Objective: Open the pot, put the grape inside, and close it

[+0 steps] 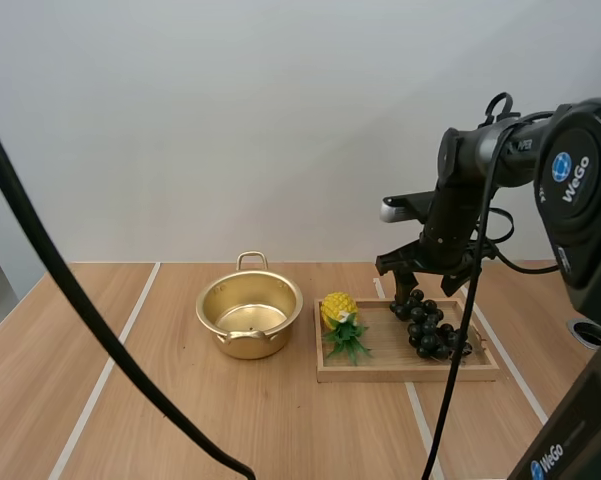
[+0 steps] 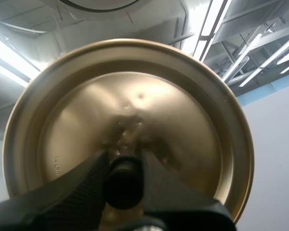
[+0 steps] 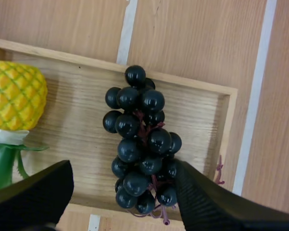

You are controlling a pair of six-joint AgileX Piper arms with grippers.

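The open golden pot [image 1: 249, 315] stands on the table left of a wooden tray [image 1: 380, 368]. A dark bunch of grapes [image 1: 427, 325] lies on the tray's right half. My right gripper [image 1: 428, 280] hangs open just above the bunch. In the right wrist view its two fingers stand wide apart on either side of the grapes [image 3: 142, 144], tips near the lower berries and not pinching them. In the left wrist view my left gripper [image 2: 123, 163] is shut on the black knob [image 2: 123, 180] of the golden lid [image 2: 182, 120], held up in the air.
A toy pineapple [image 1: 338, 310] with green leaves lies on the tray's left end, beside the grapes. The tray's raised rim [image 3: 228, 125] runs close around the bunch. Bare wooden table with white lines lies left of and in front of the pot.
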